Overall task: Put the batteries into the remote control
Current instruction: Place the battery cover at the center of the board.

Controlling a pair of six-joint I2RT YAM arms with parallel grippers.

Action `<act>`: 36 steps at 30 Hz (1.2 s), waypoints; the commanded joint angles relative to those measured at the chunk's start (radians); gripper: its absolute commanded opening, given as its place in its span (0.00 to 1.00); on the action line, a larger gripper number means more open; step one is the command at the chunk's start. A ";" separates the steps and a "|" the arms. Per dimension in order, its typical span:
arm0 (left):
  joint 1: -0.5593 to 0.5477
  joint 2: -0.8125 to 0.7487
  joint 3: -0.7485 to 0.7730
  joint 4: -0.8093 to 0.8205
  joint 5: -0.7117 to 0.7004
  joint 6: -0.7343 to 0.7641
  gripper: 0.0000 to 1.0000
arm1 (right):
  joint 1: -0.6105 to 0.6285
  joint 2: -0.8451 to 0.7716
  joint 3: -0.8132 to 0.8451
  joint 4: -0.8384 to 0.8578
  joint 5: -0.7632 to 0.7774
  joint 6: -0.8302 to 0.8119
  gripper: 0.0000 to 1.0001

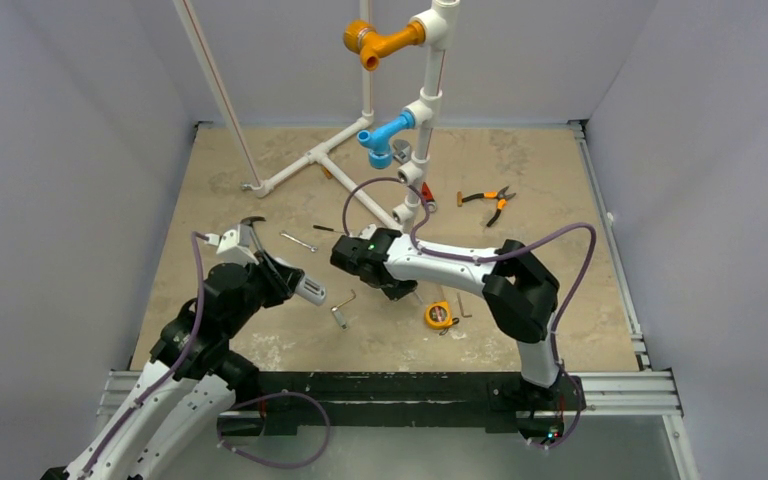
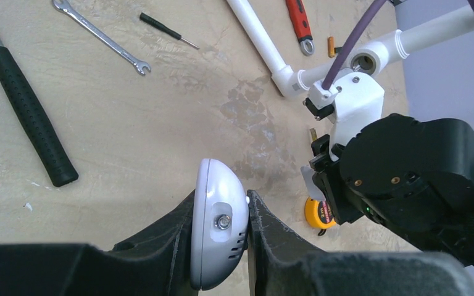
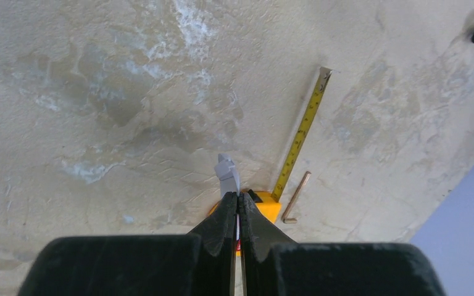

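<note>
The white remote control (image 2: 216,228) stands on edge between my left gripper's (image 2: 222,198) jaws, which are shut on it; in the top view it (image 1: 312,291) sticks out to the right of that gripper (image 1: 295,282). One small orange battery (image 2: 331,46) lies on the table by the red-handled tool (image 2: 299,24). My right gripper (image 3: 237,196) is shut on a thin white flat plate (image 3: 227,174), held above the table to the right of the remote. In the left wrist view that plate (image 2: 307,182) shows at the right gripper's tip.
A yellow tape measure (image 1: 440,315) with its tape pulled out (image 3: 302,132) lies under the right gripper, a hex key (image 3: 296,197) beside it. A hammer (image 2: 28,111), wrench (image 2: 102,37), screwdriver (image 2: 168,29), orange pliers (image 1: 488,203) and a white pipe frame (image 1: 400,150) lie around.
</note>
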State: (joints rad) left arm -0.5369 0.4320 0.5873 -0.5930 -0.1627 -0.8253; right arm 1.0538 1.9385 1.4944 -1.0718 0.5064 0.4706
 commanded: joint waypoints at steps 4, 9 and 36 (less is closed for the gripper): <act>0.006 0.011 0.044 0.019 -0.018 0.024 0.00 | 0.034 0.062 0.072 -0.099 0.186 0.013 0.00; 0.005 0.018 0.037 0.025 -0.010 0.024 0.00 | 0.045 0.091 0.069 -0.092 0.209 0.014 0.00; 0.005 0.040 0.037 0.041 0.000 0.034 0.00 | 0.119 0.144 0.061 0.019 0.073 -0.023 0.15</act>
State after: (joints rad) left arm -0.5369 0.4675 0.5873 -0.5934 -0.1638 -0.8143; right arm 1.1618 2.0876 1.5391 -1.0809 0.6041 0.4515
